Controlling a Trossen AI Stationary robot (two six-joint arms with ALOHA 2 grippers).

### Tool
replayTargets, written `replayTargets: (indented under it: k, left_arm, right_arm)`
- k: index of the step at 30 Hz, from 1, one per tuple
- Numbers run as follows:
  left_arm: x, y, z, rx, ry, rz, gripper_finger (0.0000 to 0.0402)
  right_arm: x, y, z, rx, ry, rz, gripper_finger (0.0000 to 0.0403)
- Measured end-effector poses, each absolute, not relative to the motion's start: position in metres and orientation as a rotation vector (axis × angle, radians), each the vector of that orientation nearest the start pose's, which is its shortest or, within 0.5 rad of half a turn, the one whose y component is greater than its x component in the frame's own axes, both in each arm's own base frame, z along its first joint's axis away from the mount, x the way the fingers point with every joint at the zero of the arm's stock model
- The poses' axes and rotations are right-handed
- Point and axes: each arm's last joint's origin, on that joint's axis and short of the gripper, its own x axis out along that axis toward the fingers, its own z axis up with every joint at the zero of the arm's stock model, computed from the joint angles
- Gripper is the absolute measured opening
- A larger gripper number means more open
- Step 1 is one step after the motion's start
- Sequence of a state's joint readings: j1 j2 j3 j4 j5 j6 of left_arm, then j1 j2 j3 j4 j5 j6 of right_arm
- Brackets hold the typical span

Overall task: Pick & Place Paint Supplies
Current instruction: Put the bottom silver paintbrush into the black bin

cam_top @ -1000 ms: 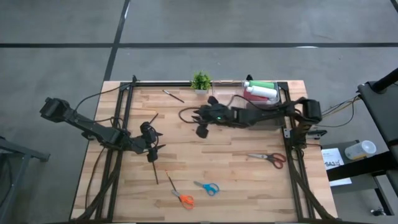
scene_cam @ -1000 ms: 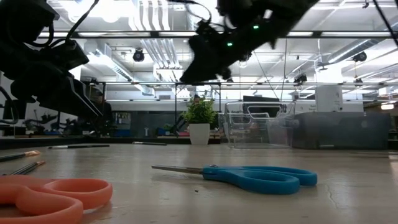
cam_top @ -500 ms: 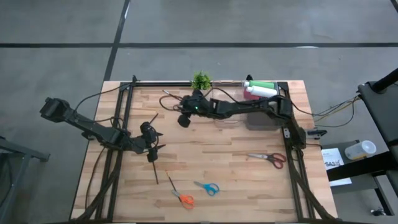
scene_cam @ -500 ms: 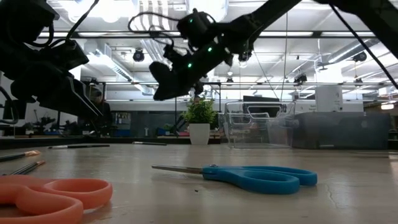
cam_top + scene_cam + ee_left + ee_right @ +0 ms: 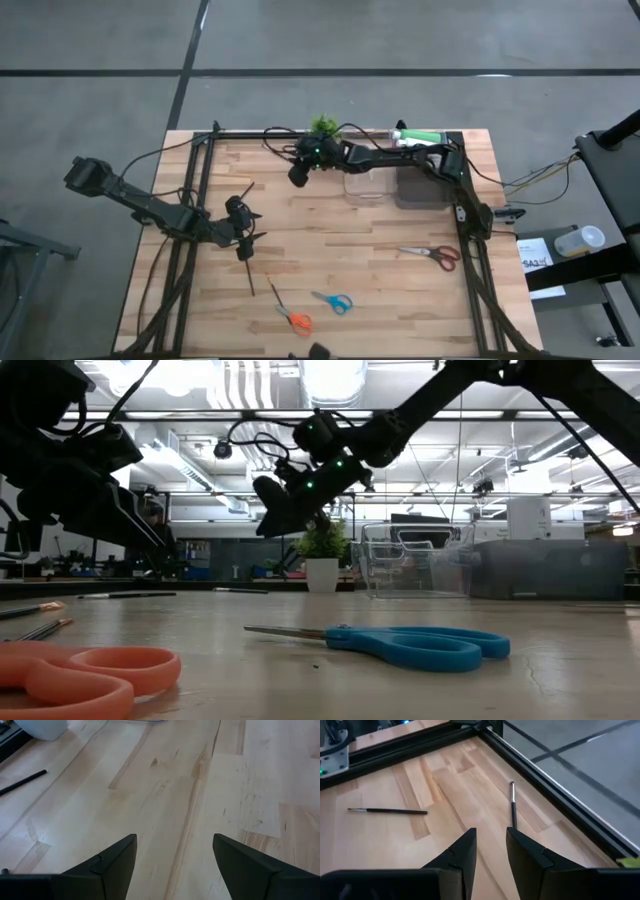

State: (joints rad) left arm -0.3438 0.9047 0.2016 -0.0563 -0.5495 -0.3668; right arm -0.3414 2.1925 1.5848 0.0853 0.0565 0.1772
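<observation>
Top centre, high view: right pincer (image 5: 297,176) by plant (image 5: 322,126), narrowly parted, empty.
Right wrist: brushes (image 5: 512,804) ahead on table (image 5: 400,270).
Left pincer (image 5: 246,240): wide, left-centre.
Bottles (image 5: 420,137): upper right.

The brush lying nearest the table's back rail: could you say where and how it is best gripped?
Grip the brush mid-handle from straight above, fingers across its thin shaft. It lies flat on the wood, clear of the rail, just ahead of the right gripper.
</observation>
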Motion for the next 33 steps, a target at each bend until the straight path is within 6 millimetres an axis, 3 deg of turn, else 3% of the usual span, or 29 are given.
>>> replayTargets:
  k: [6,12,21,33]
  left_arm:
    - [0.146,-0.036,0.135,-0.022,0.636,0.316,0.0266]
    - [0.146,-0.036,0.135,-0.022,0.637,0.316,0.0266]
    - [0.146,-0.036,0.135,-0.022,0.637,0.316,0.0266]
    - [0.146,-0.036,0.135,-0.022,0.636,0.316,0.0266]
  right_arm:
    - [0.471,-0.166,0.157,0.311,0.494,-0.396,0.0105]
    - [0.49,-0.157,0.141,0.318,0.519,-0.342,0.0105]
    - [0.514,-0.158,0.15,0.336,0.625,-0.329,0.0104]
    - [0.521,-0.194,0.168,0.381,0.805,-0.401,0.0104]
